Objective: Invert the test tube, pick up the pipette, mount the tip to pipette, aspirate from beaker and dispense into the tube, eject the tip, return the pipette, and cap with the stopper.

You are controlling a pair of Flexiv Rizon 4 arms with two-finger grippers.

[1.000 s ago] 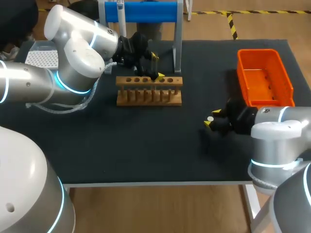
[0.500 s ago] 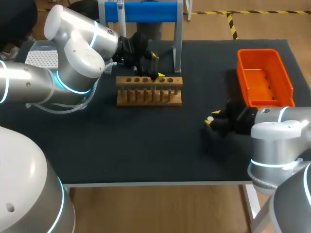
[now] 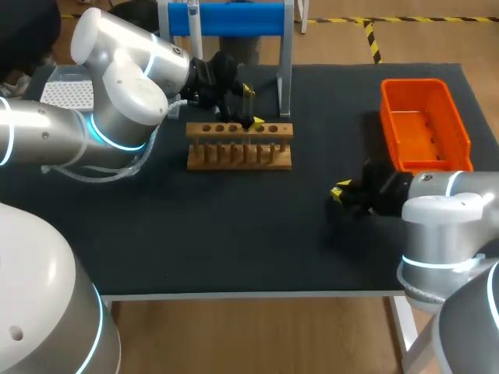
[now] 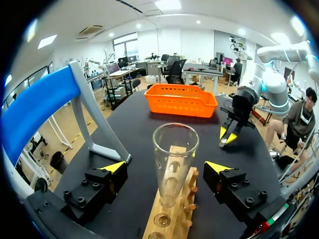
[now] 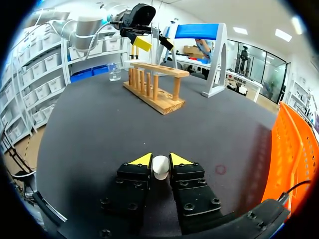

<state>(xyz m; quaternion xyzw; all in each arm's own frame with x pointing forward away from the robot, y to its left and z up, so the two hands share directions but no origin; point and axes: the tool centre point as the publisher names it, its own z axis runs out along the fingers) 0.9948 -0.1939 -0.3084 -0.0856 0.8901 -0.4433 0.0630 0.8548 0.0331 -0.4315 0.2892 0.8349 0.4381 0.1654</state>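
Where the wooden rack [image 3: 238,146] sits mid-table, the glass test tube [image 4: 174,162] stands upright in one of its holes, mouth upward; contents cannot be determined. A small beaker [image 5: 114,71] stands beyond the rack's far end, fill level indiscernible. The orange bin [image 3: 425,125] lies along the table's right side. The left arm reaches over the rack; the left gripper [image 4: 165,168] straddles the tube, fingers spread, neither touching glass. The right arm sits low beside the bin, the right gripper [image 5: 160,159] clenched on the white stopper [image 5: 160,168].
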